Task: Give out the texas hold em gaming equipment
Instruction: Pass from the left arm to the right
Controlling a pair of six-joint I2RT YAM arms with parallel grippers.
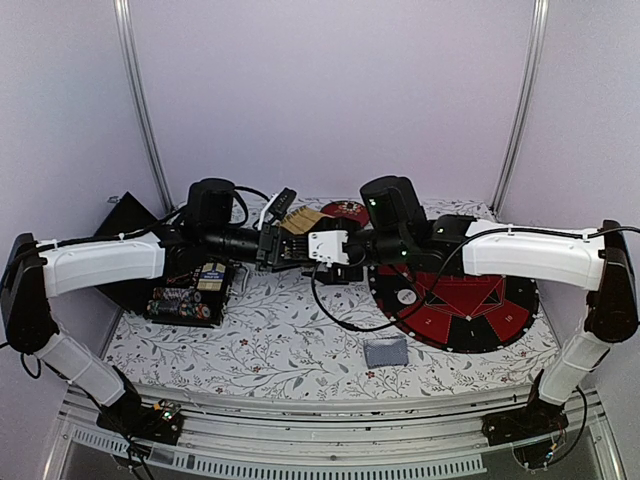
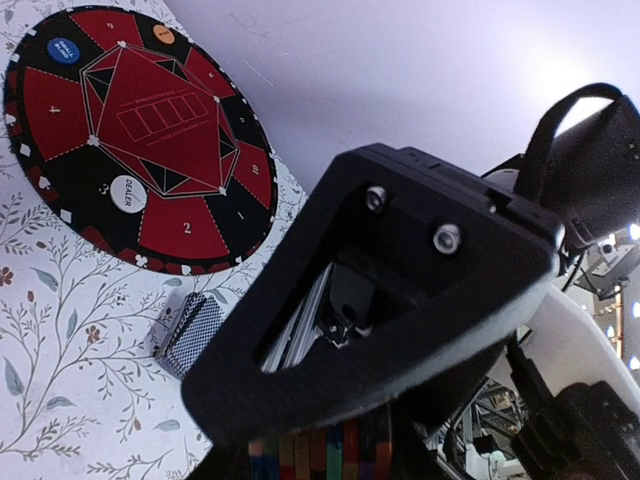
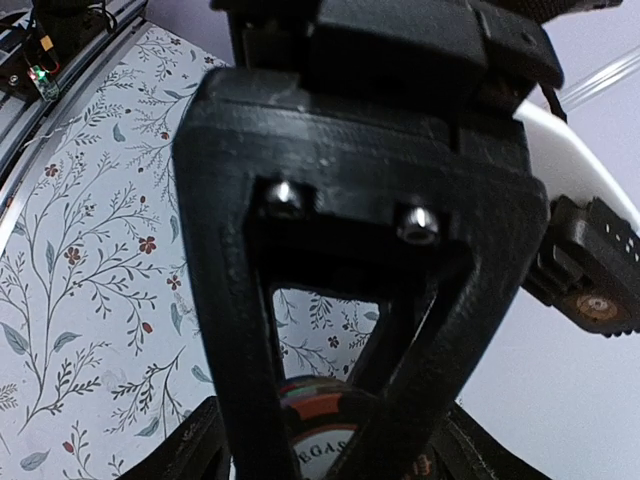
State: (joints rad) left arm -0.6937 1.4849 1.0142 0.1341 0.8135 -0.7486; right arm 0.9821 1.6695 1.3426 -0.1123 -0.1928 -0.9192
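Note:
Both arms meet in mid-air over the table's middle. My left gripper (image 1: 292,243) is shut on a stack of mixed-colour poker chips (image 2: 322,452), seen edge-on at the bottom of the left wrist view. My right gripper (image 1: 318,248) faces it with its fingers (image 3: 190,450) spread on either side of the stack, whose top chip (image 3: 335,445) shows a printed label. The other gripper's black finger frame fills most of each wrist view. A grey-blue card deck (image 1: 385,351) (image 2: 190,335) lies on the cloth. A white dealer button (image 2: 128,194) (image 1: 405,298) rests on the round mat.
The red-and-black round poker mat (image 1: 470,305) lies at the right, with a blue marker (image 2: 63,50) and an orange marker (image 2: 164,35) on its rim. A black chip case (image 1: 190,295) stands at the left. A woven tray (image 1: 303,220) and a red dish (image 1: 347,211) sit behind the grippers.

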